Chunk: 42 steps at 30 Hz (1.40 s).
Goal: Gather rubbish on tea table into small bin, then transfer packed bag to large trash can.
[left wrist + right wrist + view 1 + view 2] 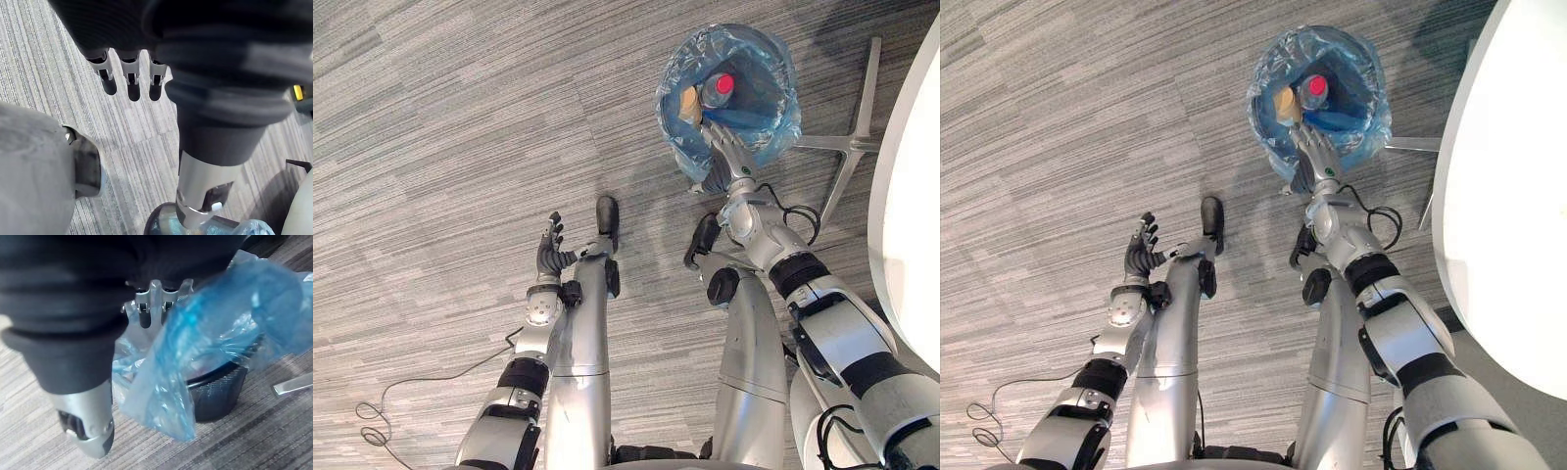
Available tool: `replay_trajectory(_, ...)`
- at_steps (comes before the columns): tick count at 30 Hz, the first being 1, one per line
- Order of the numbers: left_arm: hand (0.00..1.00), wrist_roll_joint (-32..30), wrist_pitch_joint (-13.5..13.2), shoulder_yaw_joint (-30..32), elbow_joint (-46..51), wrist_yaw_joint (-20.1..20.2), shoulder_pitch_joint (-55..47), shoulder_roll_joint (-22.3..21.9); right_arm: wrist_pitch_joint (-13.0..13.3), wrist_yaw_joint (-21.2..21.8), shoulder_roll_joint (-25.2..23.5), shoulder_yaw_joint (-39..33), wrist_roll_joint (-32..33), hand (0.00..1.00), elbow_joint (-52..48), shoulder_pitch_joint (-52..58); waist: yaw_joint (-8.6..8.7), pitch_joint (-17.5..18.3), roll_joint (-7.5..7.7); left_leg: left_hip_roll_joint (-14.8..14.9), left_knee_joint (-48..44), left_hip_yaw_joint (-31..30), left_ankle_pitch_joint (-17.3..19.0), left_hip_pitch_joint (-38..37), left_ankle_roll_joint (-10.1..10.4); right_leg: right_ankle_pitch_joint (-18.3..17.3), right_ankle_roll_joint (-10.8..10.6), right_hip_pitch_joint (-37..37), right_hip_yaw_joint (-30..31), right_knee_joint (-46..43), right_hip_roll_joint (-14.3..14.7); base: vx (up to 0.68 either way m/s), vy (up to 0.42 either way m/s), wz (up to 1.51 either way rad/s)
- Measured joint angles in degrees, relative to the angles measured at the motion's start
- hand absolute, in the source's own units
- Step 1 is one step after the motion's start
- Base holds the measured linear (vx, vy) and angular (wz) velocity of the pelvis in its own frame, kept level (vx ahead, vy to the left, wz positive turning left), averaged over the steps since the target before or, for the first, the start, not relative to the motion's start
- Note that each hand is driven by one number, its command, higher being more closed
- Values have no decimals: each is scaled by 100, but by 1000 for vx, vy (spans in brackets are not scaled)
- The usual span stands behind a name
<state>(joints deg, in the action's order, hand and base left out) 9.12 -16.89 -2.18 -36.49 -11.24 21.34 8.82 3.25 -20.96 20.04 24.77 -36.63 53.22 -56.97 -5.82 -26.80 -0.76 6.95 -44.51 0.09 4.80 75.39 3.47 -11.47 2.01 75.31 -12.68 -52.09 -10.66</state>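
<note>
A small dark mesh bin [217,391] lined with a blue plastic bag [759,117] stands on the carpet ahead of me. Inside lie a bottle with a red cap [723,84] and a brown scrap [688,102]. My right hand [722,145] reaches to the bag's near rim. Its fingers [155,298] are fairly straight against the loose blue film, its thumb [88,431] spread apart, and part of the fingertips is hidden by the bag. My left hand [549,251] hangs low at the left over bare carpet, fingers relaxed and holding nothing.
A white round table [1503,196] curves along the right side. A silver metal leg base [854,140] lies on the floor just right of the bin. Grey striped carpet [460,127] stretches to the left and ahead.
</note>
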Motion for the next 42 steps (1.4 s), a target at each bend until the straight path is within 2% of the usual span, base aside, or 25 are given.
replay_trajectory(6, 0, 2, 5, -19, 44, 0, 2, 12, -135, 245, -64, 105, -1, 0, 474, -3, -14, 55, -8, -8, -67, -5, -4, 133, 14, -59, 29, 155, -1, -138, -31, -9, -4, 3)
replay_trajectory(7, 0, 2, 5, -19, 45, 1, 2, 13, -136, 257, -76, 110, -1, 100, 500, -3, -14, 55, -9, -8, -83, -14, -1, 132, 29, -76, 37, 156, -5, -166, -33, -17, -12, 4)
replay_trajectory(16, 0, 28, 13, -19, 57, 6, 4, -22, -164, 468, -89, 109, 10, 100, 619, -111, -67, 66, -22, 0, -145, -38, 23, 135, 35, -102, 59, 156, -18, -237, -32, 0, 0, 0)
replay_trajectory(26, 0, 27, 38, 0, 116, 6, 4, -52, -166, 466, -153, -5, 196, 100, 545, -83, -99, 66, -22, 8, -161, -51, 23, 135, 34, -108, 62, 156, -19, -257, -23, 0, 0, 0)
replay_trajectory(33, 0, 23, 85, 24, 127, 4, 4, -72, -168, 416, -221, -236, 300, 100, -42, 110, -100, 66, -22, 23, -259, -59, 8, 124, 58, -107, 62, 130, -9, -307, -9, 0, 0, 0)
replay_trajectory(39, 0, -17, 283, 61, 106, 2, -24, -173, -166, 234, -489, -485, 522, 100, -1209, 766, -93, 72, -9, 77, -234, -61, 27, -244, 39, -104, 62, -247, -7, -239, 56, -26, 9, -4)
replay_trajectory(42, 0, -57, 328, 63, 112, 4, -152, -302, -161, 210, -672, -620, 589, 100, -1942, 1212, -11, 78, 0, 101, -34, -12, 22, -621, 47, -93, 43, -596, -21, -72, 75, 0, 0, 0)
